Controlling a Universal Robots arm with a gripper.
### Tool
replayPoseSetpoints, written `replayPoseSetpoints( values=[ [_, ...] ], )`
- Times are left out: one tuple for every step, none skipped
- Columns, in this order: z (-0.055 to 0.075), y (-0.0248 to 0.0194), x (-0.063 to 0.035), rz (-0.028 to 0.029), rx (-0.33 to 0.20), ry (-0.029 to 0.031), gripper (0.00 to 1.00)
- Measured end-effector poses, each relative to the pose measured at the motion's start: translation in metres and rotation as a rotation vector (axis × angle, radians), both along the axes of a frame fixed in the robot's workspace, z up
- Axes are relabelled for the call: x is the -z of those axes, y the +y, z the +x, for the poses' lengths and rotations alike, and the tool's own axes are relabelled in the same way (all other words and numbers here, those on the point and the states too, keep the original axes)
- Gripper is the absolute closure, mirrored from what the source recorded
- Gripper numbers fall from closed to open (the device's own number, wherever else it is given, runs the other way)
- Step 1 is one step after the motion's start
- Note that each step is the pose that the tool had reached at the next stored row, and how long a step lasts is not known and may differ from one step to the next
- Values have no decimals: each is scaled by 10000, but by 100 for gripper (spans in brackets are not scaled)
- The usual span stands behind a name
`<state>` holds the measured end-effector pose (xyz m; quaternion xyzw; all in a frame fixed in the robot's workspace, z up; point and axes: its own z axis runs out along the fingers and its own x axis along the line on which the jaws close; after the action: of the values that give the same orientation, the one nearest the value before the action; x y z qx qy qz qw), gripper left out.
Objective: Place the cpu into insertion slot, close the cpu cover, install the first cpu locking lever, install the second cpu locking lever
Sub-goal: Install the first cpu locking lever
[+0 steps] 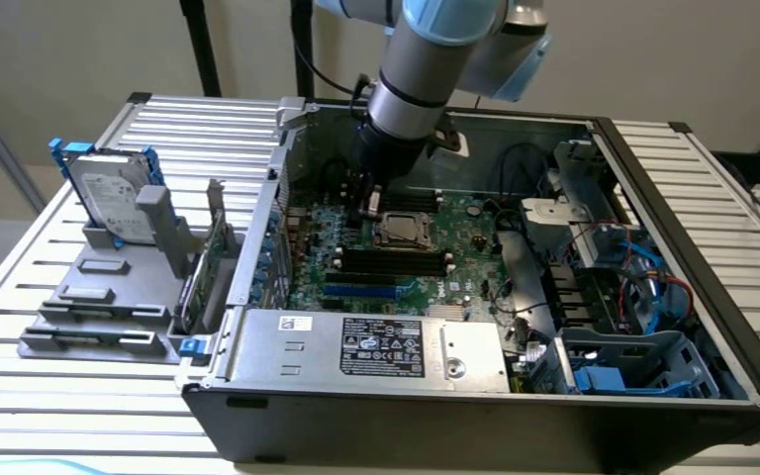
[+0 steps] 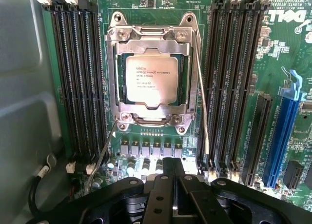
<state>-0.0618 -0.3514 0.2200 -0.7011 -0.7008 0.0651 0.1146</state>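
Two of the four steps appear complete, and two are not yet done.

1. Gripper. The gripper is closed and empty, with its fingers pressed together. In the exterior view it hangs inside the computer case, just above the board. It is near the insertion slot, on its far side and toward the exterior view's left, and touches nothing.

2. Completed work. The cpu lies flat and square in the insertion slot. The cpu cover is folded down over it and frames its edges.

3. Work left. Two thin wire locking levers stand clear of the socket. One lever runs along one side of the cover and ends over the memory slots. The other lever angles away from the opposite corner. Neither appears latched, so both lever steps are judged outstanding. Which lever counts as the first cannot be told.

4. Appearance of the cpu. It has a pale, silvery-tan square lid with small dark printed lines. The lid sits level, with an even dark margin between it and the silvery cover.

5. Surroundings. The case rests open on a slatted desk.
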Motion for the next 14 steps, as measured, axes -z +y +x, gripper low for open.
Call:
replayPoseSetpoints(
  values=[
    [-8,-11,-16,17,4,9,89],
    [-16,-21,-32,33,11,19,89],
    [-21,-29,-48,54,21,28,89],
    [-25,-36,-65,79,38,39,89],
    [-28,-40,-82,111,65,49,89],
    [-30,-43,-98,149,103,57,89],
    [-31,-45,-110,189,154,64,89],
    [-32,-45,-121,238,222,66,89],
    [-32,-46,-133,283,294,68,89],
    [-33,-46,-144,327,385,68,89],
    [-34,-46,-152,352,482,68,89],
    [-34,-46,-157,375,589,67,89],
    [-35,-46,-159,400,700,65,89],
    [-36,-46,-160,425,818,64,89]
  ],
)
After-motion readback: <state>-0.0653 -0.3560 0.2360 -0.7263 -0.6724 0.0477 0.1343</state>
